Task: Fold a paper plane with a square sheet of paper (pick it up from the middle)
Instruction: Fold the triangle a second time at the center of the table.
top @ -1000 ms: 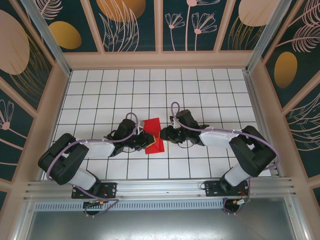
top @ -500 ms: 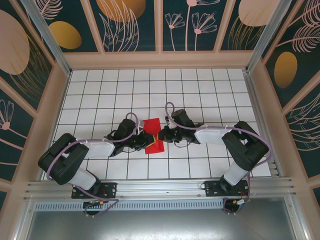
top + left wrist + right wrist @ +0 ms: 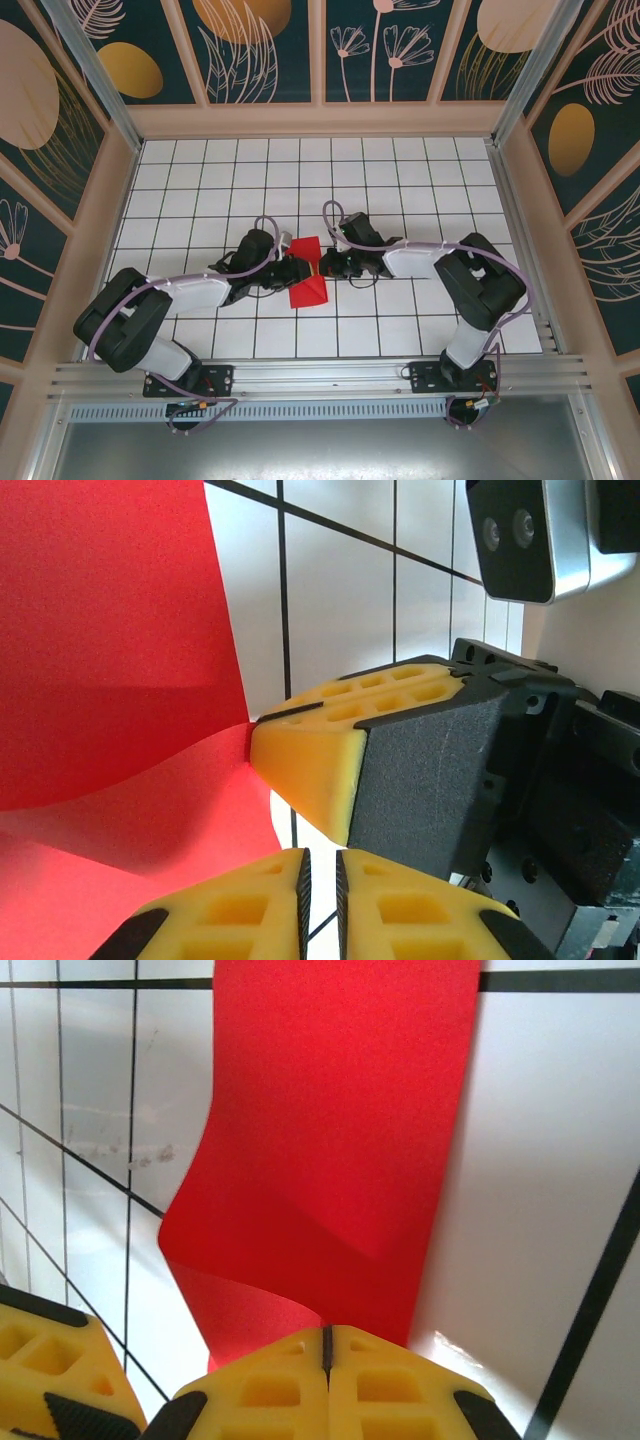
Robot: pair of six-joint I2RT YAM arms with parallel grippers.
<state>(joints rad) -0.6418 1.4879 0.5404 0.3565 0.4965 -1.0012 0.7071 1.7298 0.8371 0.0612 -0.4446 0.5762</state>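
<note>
Two arms meet at the square sheet of paper (image 3: 308,290), partly folded, lying lengthwise near-to-far on the worktop (image 3: 400,180) between them. The right end effector (image 3: 325,1345) pinches its curled edge. The left end effector (image 3: 320,880) is partly open alongside (grip unclear).

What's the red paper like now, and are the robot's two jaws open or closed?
red paper, partly folded, bent into a curl.
left gripper, jaws partly open beside the paper's edge; a pinch on it can't be confirmed.
right gripper, jaws closed on the paper.
</note>
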